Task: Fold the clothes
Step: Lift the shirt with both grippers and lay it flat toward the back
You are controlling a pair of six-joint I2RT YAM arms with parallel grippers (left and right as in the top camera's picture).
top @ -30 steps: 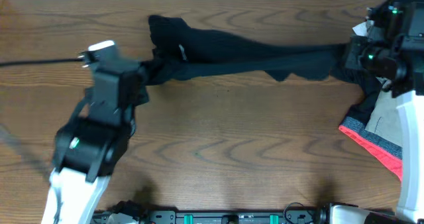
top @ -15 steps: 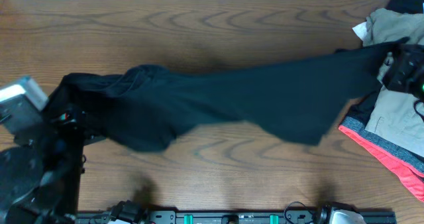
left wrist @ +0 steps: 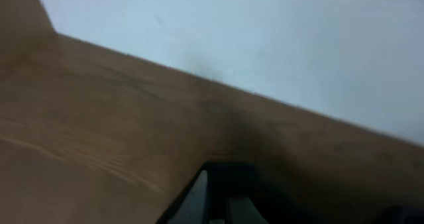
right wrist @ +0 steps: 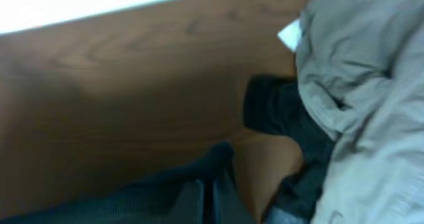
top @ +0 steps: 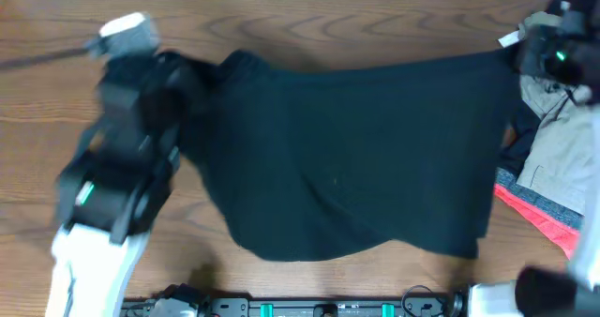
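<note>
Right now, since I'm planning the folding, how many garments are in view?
4: a black shirt stretched between my grippers, a khaki garment at the right edge, a black one partly under it, a coral-pink one at front right. More may be hidden.

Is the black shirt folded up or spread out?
Spread out: the black shirt hangs as one wide sheet between my grippers.
</note>
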